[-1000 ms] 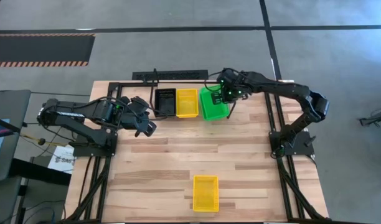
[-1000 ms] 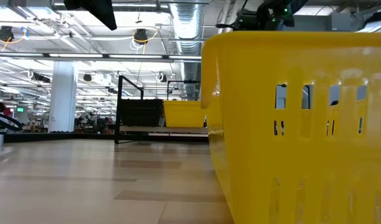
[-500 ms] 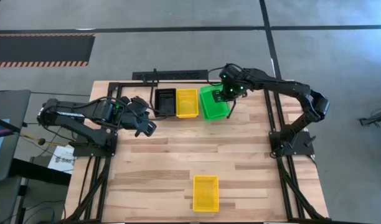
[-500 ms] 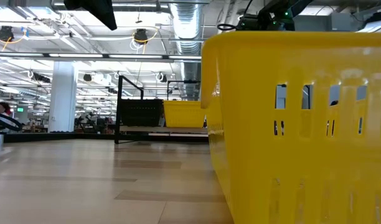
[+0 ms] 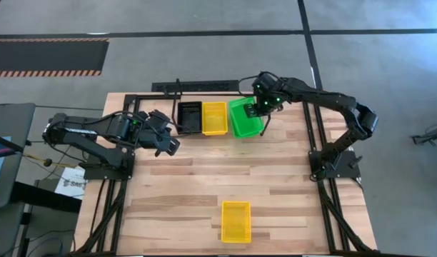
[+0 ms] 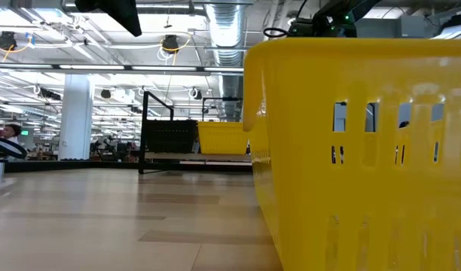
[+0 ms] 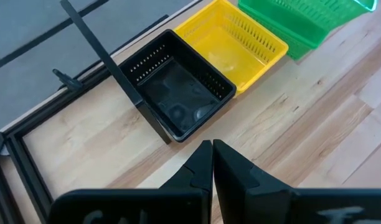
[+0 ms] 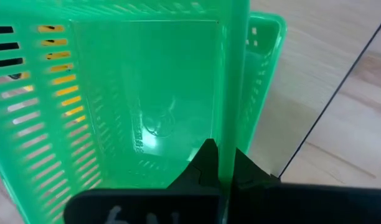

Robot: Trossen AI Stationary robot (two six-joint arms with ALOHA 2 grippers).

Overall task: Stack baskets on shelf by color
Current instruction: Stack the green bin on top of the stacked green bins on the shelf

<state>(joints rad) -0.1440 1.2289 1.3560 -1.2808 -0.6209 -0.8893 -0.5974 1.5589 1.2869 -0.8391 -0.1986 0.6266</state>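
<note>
Green basket (image 5: 245,118) in right claw (image 5: 261,108)

Bright, even overhead light fills all 4 views; shadows on the table (image 5: 204,185) are faint. Ceiling lamps (image 6: 170,43) glare mildly in the low view, where the near yellow basket (image 6: 366,150) looms soft-focused.
</note>
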